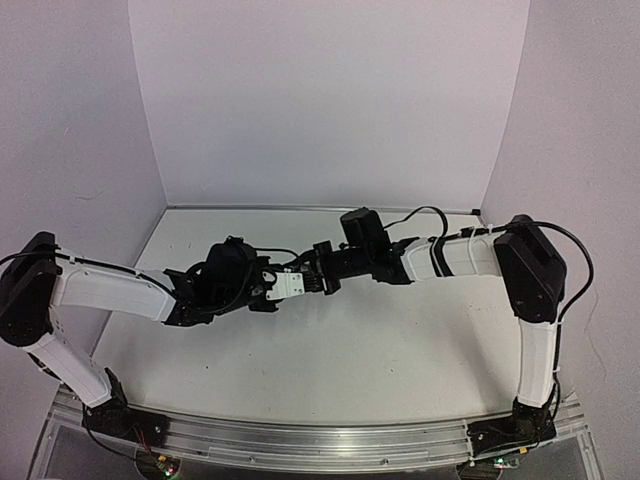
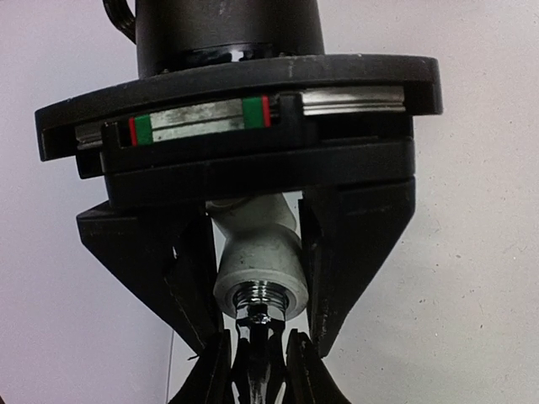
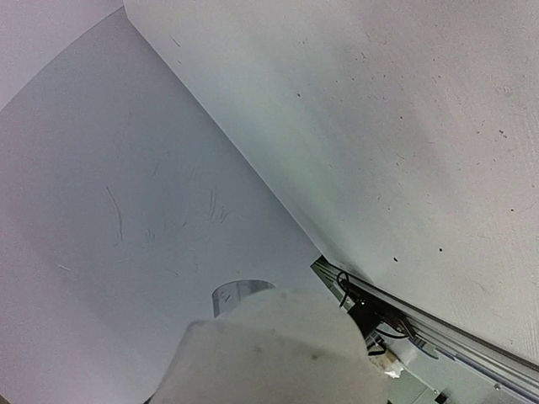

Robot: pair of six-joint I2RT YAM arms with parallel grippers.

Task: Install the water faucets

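The faucet point(image 2: 257, 324) is a tiny shiny silver thing. Its tip sits right at the round open end of the white elbow pipe point(image 2: 257, 261). A ring of silver screw lines shows inside that open end, just where the faucet meets it. How far the faucet goes in, I cannot tell. The left tool point(image 2: 258, 362) is opening around the faucet, with one black finger on each side of it, just below the white elbow pipe in the left wrist view. The right tool point(image 1: 315, 275) is grasping the white elbow pipe, with its two big black fingers pressed on the pipe's two sides. The pipe's wide end faces the left tool. Seen from above, the white elbow pipe is up in the air over the middle of the bench point(image 1: 400, 360). The left tool is just to its left and the right tool is just to its right.
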